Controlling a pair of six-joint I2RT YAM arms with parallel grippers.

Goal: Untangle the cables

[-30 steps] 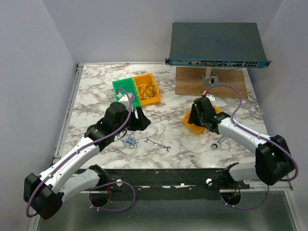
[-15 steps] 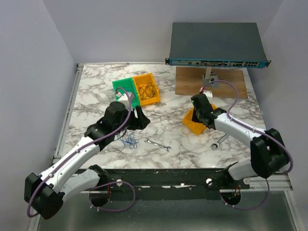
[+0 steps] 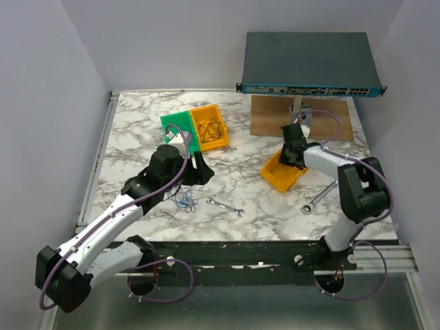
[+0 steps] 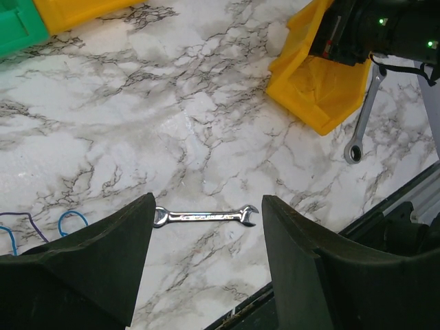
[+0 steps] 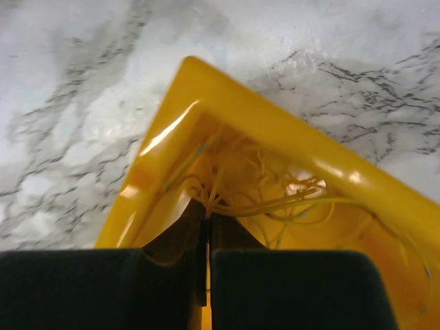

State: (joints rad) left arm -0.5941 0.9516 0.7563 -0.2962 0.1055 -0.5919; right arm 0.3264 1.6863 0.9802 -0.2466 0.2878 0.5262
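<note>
The thin yellow cables (image 5: 275, 199) lie bunched inside a tilted yellow bin (image 5: 227, 89). My right gripper (image 5: 207, 214) is shut on a bundle of those strands at the bin's corner, and the top view shows that gripper (image 3: 291, 155) at the bin's (image 3: 280, 174) far edge. Thin blue cables (image 3: 184, 201) lie on the marble beside the left arm, with one blue loop (image 4: 72, 218) at the left wrist view's edge. My left gripper (image 4: 207, 203) is open and empty, hanging above the table (image 3: 199, 169). Black cables (image 3: 210, 128) sit in an orange bin.
A small wrench (image 4: 205, 216) lies just beyond the open left fingers, and a longer wrench (image 3: 313, 201) rests right of the yellow bin. A green bin (image 3: 174, 125) adjoins the orange bin (image 3: 218, 139). A network switch (image 3: 309, 65) stands on a wooden board (image 3: 275, 124) at the back right.
The right gripper has gone from open to shut on the yellow strands, and its arm has swung toward the far side of the yellow bin. The left arm has stayed still.
</note>
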